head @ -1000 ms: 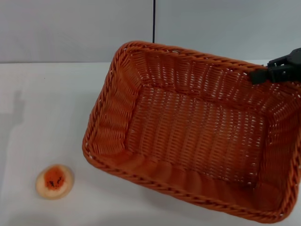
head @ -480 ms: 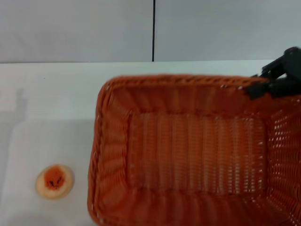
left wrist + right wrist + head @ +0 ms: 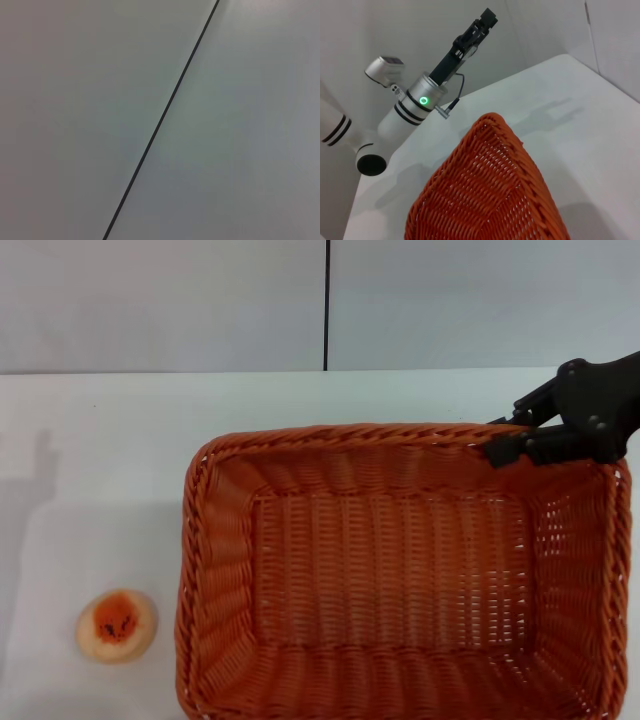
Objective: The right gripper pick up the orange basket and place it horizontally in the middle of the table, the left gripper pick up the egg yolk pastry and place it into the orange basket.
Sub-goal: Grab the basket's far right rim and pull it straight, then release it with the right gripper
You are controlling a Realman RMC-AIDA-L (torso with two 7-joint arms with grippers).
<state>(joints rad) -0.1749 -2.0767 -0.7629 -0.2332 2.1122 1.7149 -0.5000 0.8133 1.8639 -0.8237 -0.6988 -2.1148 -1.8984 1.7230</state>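
Observation:
The orange basket (image 3: 390,570) lies level with its long side across the white table (image 3: 120,460), opening upward; its near rim is cut off by the picture's edge. My right gripper (image 3: 515,435) is shut on the basket's far rim near the right corner. The egg yolk pastry (image 3: 116,624) sits on the table to the left of the basket, a short gap away. In the right wrist view the basket (image 3: 490,190) fills the foreground. Beyond it my left gripper (image 3: 481,26) is raised high above the table's far side. The left wrist view shows only wall.
A grey wall with a dark vertical seam (image 3: 327,305) stands behind the table. The left arm's white and silver links (image 3: 415,102) rise from beyond the table's edge. Bare tabletop (image 3: 580,115) stretches beside the basket.
The basket has swung from tilted and askew to level, its long side across the table, and come lower. The right gripper moved with it, slightly left. The pastry stayed put.

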